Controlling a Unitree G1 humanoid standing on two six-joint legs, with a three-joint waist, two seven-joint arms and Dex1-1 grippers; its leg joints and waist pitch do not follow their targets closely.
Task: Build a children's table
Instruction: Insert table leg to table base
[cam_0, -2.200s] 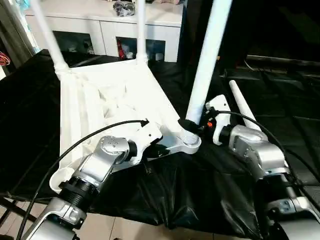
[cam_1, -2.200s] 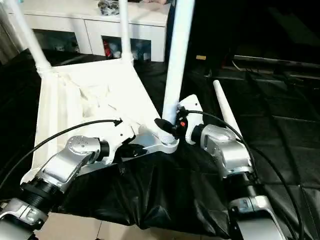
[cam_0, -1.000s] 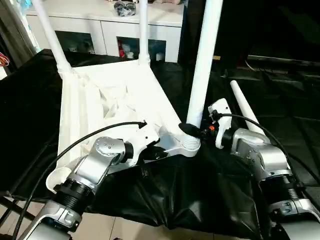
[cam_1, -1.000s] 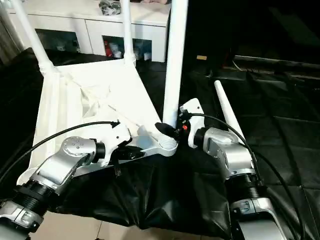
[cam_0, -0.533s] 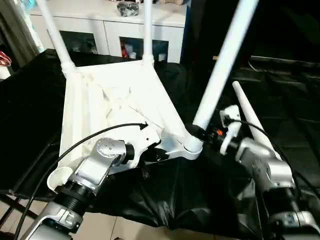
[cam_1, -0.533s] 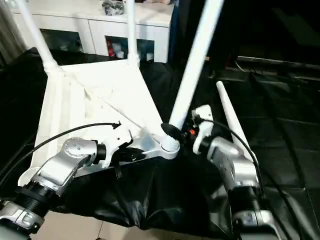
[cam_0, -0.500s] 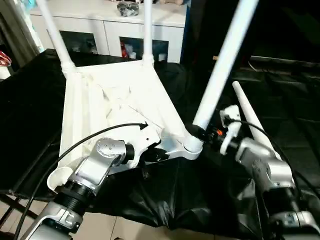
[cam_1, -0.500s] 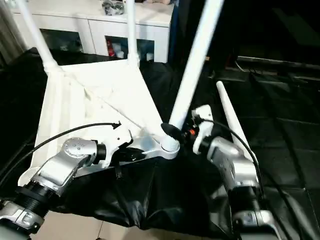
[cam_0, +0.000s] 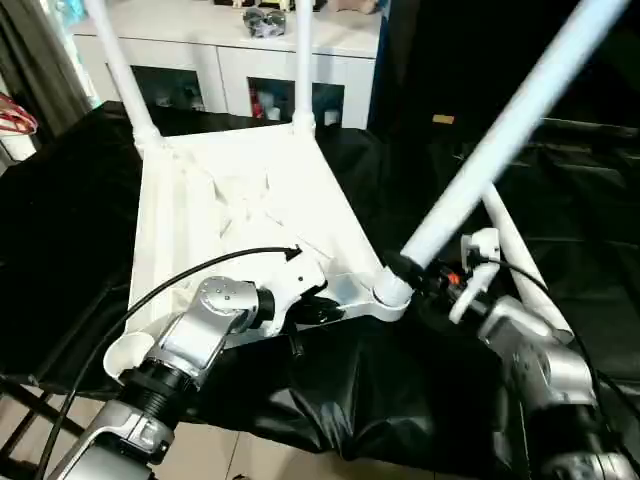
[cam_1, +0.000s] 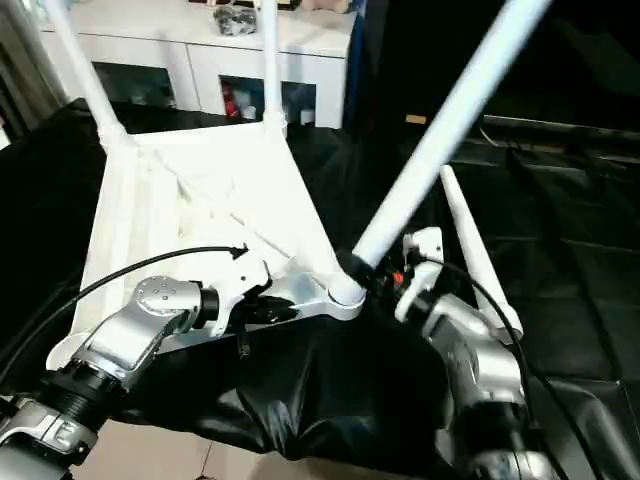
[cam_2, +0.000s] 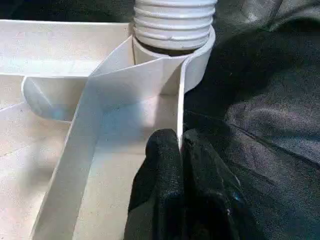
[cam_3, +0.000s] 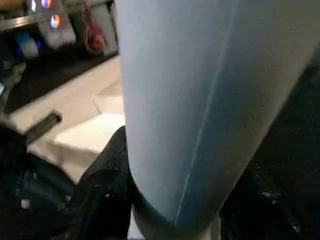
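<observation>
The white tabletop (cam_0: 240, 200) lies underside up on black cloth. Two white legs (cam_0: 120, 70) (cam_0: 303, 60) stand upright in its far corners. A third leg (cam_0: 500, 140) leans steeply to the right, its threaded end (cam_2: 174, 22) at the near right corner socket (cam_0: 385, 295). My right gripper (cam_0: 415, 275) is shut around this leg's base, and one black finger (cam_3: 107, 170) lies against the tube. My left gripper (cam_2: 181, 137) is shut on the tabletop's thin rim wall just beside that socket. A fourth leg (cam_1: 470, 250) lies loose on the cloth at the right.
A white cabinet (cam_0: 230, 50) with glass doors stands behind the work. The black cloth (cam_0: 330, 400) hangs over the near edge above a tiled floor. Black cables run along both silver forearms.
The leg in my right gripper has swung from upright to a steep lean toward the right. My right arm moved right with it. The left gripper has kept its hold on the rim.
</observation>
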